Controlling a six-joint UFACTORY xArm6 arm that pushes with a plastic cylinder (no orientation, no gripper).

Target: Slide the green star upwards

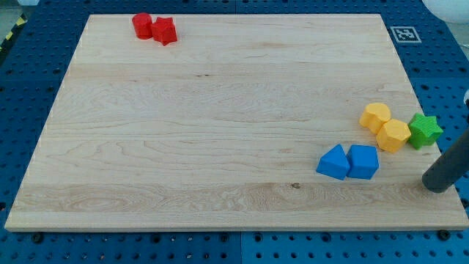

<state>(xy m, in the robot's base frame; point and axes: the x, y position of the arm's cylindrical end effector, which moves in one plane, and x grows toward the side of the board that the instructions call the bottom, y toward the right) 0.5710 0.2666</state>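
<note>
The green star lies near the right edge of the wooden board, touching a yellow hexagon block. My rod comes in from the view's right edge. My tip rests on the board below the green star and slightly to its right, apart from it.
A second yellow block sits up-left of the yellow hexagon. Two blue blocks lie side by side left of my tip. A red cylinder and a red star sit at the top left. The board's right edge runs close to the star.
</note>
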